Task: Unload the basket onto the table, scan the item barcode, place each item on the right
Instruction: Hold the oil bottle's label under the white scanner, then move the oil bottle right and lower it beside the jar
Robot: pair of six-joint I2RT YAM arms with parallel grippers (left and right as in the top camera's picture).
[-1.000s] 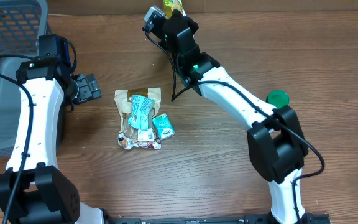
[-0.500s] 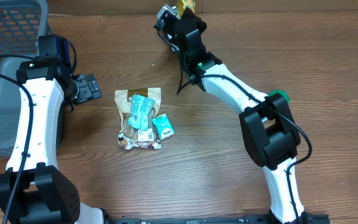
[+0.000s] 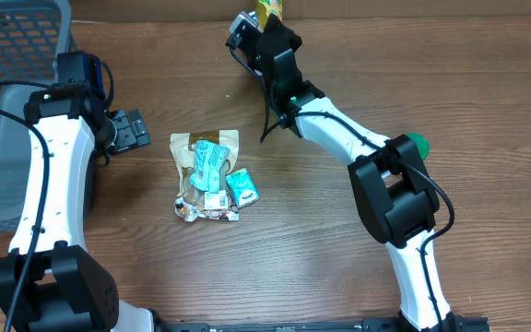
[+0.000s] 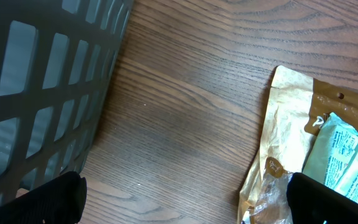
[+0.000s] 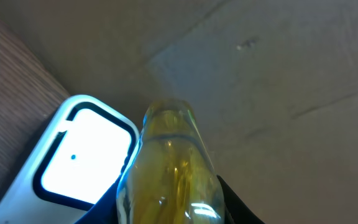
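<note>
My right gripper (image 3: 267, 20) is at the table's back edge, shut on a yellow, glossy packet (image 3: 268, 9). The right wrist view shows the packet (image 5: 169, 168) between the dark fingers (image 5: 230, 202), right beside a white scanner (image 5: 82, 158) with a lit window. From overhead the scanner (image 3: 241, 25) lies under the gripper, mostly hidden by it. No barcode shows on the packet. My left gripper (image 3: 129, 129) stands open over bare wood, left of a pile of snack packets (image 3: 208, 175). In the left wrist view nothing lies between that gripper's (image 4: 185, 205) fingers.
A grey mesh basket (image 3: 7, 55) fills the far left; its wall (image 4: 42, 93) is close to my left gripper. A tan pouch (image 4: 297, 124) with a teal packet (image 4: 340, 155) on it lies to the right. A green disc (image 3: 413, 144) sits by the right arm.
My right gripper has carried the yellow packet a little to the right along the back edge, beside the scanner. The left arm and the pile have not moved.
</note>
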